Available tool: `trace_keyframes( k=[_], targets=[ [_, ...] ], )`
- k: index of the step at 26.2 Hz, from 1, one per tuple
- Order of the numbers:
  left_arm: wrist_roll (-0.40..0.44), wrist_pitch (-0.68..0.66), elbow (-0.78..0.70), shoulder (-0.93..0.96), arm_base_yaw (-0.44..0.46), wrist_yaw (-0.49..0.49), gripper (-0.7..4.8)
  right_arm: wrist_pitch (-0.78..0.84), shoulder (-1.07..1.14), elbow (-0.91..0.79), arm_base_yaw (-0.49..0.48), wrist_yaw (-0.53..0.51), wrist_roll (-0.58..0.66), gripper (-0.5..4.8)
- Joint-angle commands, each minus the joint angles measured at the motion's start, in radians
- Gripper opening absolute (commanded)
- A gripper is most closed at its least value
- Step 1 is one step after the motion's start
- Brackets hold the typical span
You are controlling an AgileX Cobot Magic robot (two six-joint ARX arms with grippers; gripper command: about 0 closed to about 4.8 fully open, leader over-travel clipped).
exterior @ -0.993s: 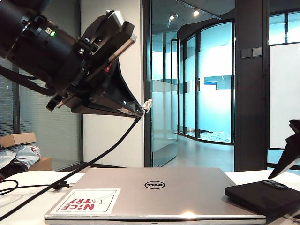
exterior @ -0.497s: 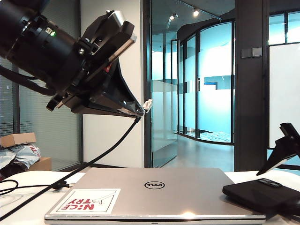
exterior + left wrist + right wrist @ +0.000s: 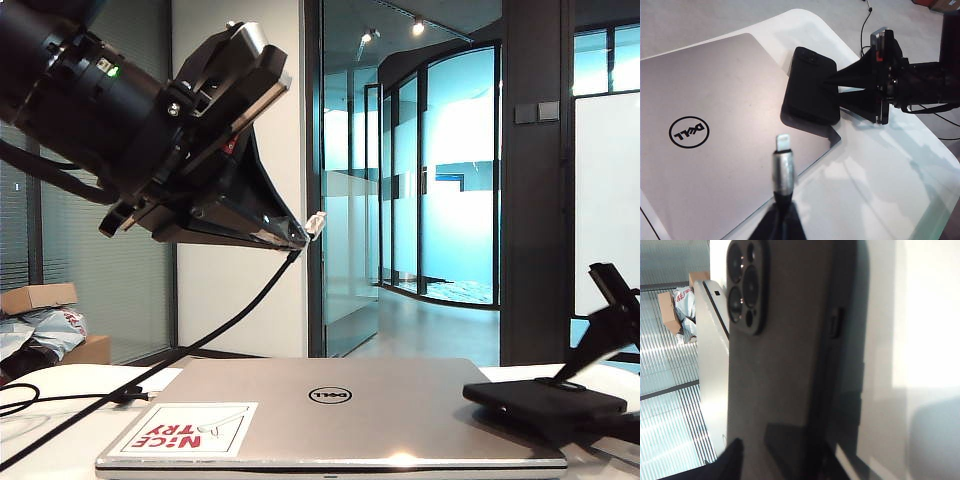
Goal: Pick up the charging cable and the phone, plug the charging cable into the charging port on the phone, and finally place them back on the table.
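My left gripper [image 3: 300,238] hangs high at the left, shut on the charging cable [image 3: 200,335]. The cable's silver plug [image 3: 782,145] juts past the fingers toward the phone [image 3: 810,85], well apart from it. The cord droops to the table [image 3: 50,435]. The black phone [image 3: 545,400] lies camera cluster [image 3: 745,285] up, partly on the laptop's corner. My right gripper [image 3: 835,92] is closing on it, one finger on top and one underneath. The charging port is hidden.
A silver Dell laptop [image 3: 330,400] with a red-and-white sticker [image 3: 185,428] fills the table's middle, lid closed. A cardboard box [image 3: 40,297] and bags sit beyond the table's left end. The table's rounded edge [image 3: 920,140] runs close behind the right gripper.
The right gripper came down onto the phone and its jaws narrowed around it. The phone shifted left and now sits more level. The left gripper and cable stayed still.
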Motion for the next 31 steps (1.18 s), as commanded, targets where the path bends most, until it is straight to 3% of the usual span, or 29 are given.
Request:
trace_keyframes(
  k=[1,5,8,11,14,23,28,31],
  targets=[
    [0.001,0.017,0.002,-0.002,0.0,0.003,-0.07,-0.055,0.009,-0.006,0.0,0.021,-0.004,1.96],
    [0.001,0.017,0.002,-0.002,0.0,0.003,-0.07,-0.054,0.009,-0.006,0.0,0.021,-0.004,1.95],
    [0.001,0.017,0.002,-0.002,0.0,0.003,-0.07,-0.054,0.009,-0.006,0.0,0.021,-0.005,0.97],
    [0.001,0.017,0.002,-0.002,0.0,0.003,-0.07,-0.054,0.009,-0.006,0.0,0.021,-0.006,0.68],
    [0.001,0.016,0.002,-0.002,0.0,0.003,-0.07,-0.05,0.009,-0.006,0.0,0.021,-0.011,-0.02],
    [0.001,0.012,0.002,-0.002,0.0,0.003,-0.07,-0.04,-0.094,-0.006,0.003,0.021,-0.105,-0.06],
    [0.001,0.012,0.002,-0.002,0.0,0.003,-0.07,-0.237,-0.296,-0.002,0.002,0.068,-0.221,-0.06],
    [0.001,0.013,0.002,-0.002,0.0,0.003,-0.07,-0.451,-0.44,0.031,0.001,0.076,-0.306,-0.06]
  ],
)
